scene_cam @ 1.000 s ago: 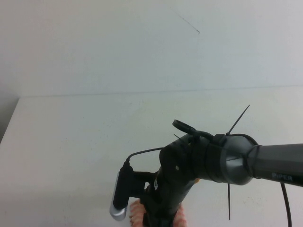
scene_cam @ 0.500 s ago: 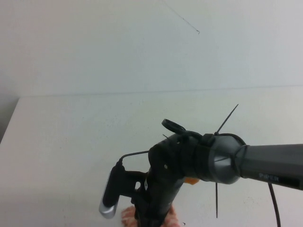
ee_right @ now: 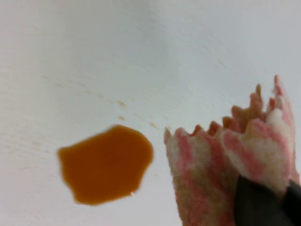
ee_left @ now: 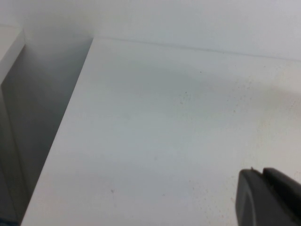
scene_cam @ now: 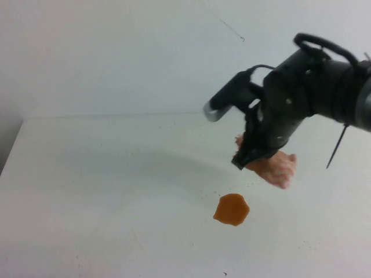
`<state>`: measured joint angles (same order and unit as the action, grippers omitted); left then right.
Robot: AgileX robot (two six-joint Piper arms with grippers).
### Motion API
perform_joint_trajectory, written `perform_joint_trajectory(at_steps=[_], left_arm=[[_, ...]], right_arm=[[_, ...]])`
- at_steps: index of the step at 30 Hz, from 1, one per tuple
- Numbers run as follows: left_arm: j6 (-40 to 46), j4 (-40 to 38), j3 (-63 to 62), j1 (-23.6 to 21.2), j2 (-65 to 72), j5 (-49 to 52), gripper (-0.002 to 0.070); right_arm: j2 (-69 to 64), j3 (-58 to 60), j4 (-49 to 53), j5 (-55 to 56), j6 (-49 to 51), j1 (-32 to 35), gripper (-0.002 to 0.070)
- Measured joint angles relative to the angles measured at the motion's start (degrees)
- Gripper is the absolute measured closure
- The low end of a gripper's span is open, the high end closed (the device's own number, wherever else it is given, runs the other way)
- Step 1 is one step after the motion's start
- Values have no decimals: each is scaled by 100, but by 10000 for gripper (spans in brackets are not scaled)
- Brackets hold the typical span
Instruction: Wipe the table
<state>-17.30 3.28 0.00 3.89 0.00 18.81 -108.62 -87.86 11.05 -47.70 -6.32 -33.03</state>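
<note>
My right gripper point(scene_cam: 248, 161) has its fingers clamped tight on the cloth point(scene_cam: 277, 168), a fuzzy pink-and-white rag w/ a scalloped edge. Most of it hangs out loose past my fingertips. Can't tell if the hanging end touches the table point(scene_cam: 87, 191) or is just above it, tbh.

Right next to the cloth there's the spill point(scene_cam: 231, 209), an orange puddle, kinda blobby, sitting a bit right of the table's middle and toward the near edge. The cloth is just beside it on the far-right side, apart from it, no overlap afaict. A few tiny orange specks point(ee_right: 123, 104) lie on the tabletop near the puddle. The rest of my right arm comes in from the table's right edge.

Left gripper point(ee_left: 265, 195): only a dark bit of it shows, over the left part of the table w/ the far left corner ahead of it. Can't tell how it's set.
</note>
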Motion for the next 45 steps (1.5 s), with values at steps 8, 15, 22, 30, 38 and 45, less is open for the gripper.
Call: perform_joint_trajectory(at_steps=[8,15,22,30,38,45], left_arm=[[0,0,0,0,0,0,676],[0,0,0,0,0,0,676],[0,0,0,0,0,0,676],[0,-10,0,0,0,0,676],[0,-10,0,0,0,0,676],[0,-10,0,0,0,0,676]], right_arm=[[-501,430,-557,302,128,879,678],[-1044,430,-621,690,424,522,678],[-1274,430,-1105,969,454,-382,678],[-1324,430,-2495,1914,364,-1508,680],[-1336,440,-1284,1487,459,-1486,680],[-1302,440,-797,1280,1142,-228,680]])
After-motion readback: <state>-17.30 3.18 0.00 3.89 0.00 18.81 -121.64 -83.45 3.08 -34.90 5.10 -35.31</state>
